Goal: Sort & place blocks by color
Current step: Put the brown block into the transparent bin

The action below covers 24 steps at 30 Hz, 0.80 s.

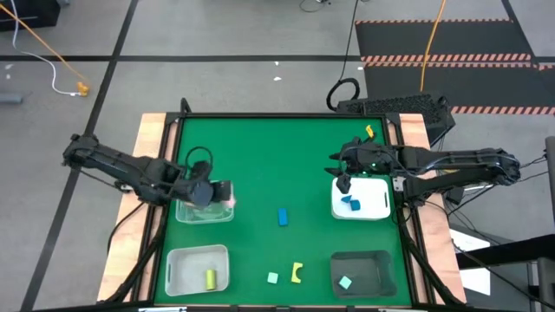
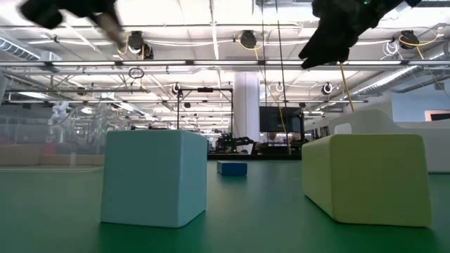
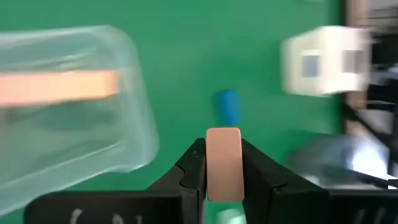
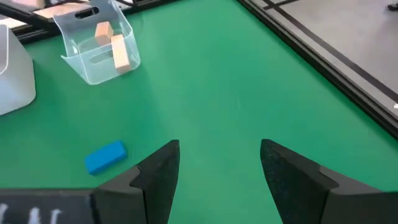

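**Trainee:** Grip status on the left arm?

**Technician:** Left gripper [image 3: 222, 163] is clamped on a tan block [image 3: 222, 163], held upright between both fingers [image 3: 194, 169]. It hangs at the edge of the clear tray [image 1: 205, 211] on the table's left side. Tan pieces already lie in that tray, so I judge this block is bound for the same place.

**Trainee:** And the arm's pose?

**Technician:** Left arm reaches in from the left edge, forearm running toward the table's middle, wrist over the clear tray's far edge.

**Trainee:** Right side?

**Technician:** Right gripper [image 4: 217, 165] is partly open and carries nothing. It sits at the far corner of the white tray [image 1: 375, 206], where blue blocks [image 1: 350, 203] lie. That arm stretches in from the right edge, nearly level.

**Trainee:** Why four trays?

**Technician:** One per colour, by the look of it. A yellow-green block [image 1: 210, 278] lies in the near-left tray [image 1: 178, 260], a teal block [image 1: 345, 282] in the dark tray [image 1: 381, 260].

**Trainee:** What is left on the cloth?

**Technician:** A loose blue block [image 1: 283, 217] mid-table, plus a loose teal block [image 1: 273, 277] and a yellow piece [image 1: 297, 272] side by side at the near edge. Sorting is roughly half done, in my judgement.
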Available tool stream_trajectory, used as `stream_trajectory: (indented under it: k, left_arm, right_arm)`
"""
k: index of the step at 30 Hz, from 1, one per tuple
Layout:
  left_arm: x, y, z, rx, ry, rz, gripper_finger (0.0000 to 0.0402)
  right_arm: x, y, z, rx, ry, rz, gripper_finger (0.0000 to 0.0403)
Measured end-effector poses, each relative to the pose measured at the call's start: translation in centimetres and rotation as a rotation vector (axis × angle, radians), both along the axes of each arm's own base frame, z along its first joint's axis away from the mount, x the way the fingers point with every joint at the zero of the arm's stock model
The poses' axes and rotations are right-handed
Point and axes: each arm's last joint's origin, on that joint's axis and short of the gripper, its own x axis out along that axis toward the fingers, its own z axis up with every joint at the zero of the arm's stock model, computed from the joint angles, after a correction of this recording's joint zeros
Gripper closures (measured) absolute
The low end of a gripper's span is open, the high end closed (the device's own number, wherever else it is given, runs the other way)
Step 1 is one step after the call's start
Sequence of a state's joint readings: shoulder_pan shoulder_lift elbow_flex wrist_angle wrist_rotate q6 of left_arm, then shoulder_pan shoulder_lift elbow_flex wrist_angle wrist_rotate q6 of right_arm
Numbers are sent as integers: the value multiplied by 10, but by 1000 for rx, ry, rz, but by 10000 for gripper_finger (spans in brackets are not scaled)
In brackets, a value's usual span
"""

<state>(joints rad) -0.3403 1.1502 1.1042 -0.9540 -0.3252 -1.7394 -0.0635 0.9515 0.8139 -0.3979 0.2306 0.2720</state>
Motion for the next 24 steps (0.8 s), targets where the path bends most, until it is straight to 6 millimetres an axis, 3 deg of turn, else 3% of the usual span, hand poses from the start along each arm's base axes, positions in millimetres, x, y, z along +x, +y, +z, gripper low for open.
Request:
stream_trajectory:
  k: [4, 12, 17, 24]
  left_arm:
    - [-12, -10, -14, -19, 173, 92, 341]
    - [-17, -13, -32, 38, 379, 186, 338]
    - [-12, -15, -40, 62, 436, 221, 328]
    - [2, -22, -58, 95, 502, 244, 333]
  right_arm:
    - [14, -1, -7, -24, 14, 18, 188]
    - [38, -2, -25, -36, 52, 83, 188]
    - [33, -16, -35, -45, 144, -144, 188]
    - [14, -38, -46, 7, 301, -311, 188]
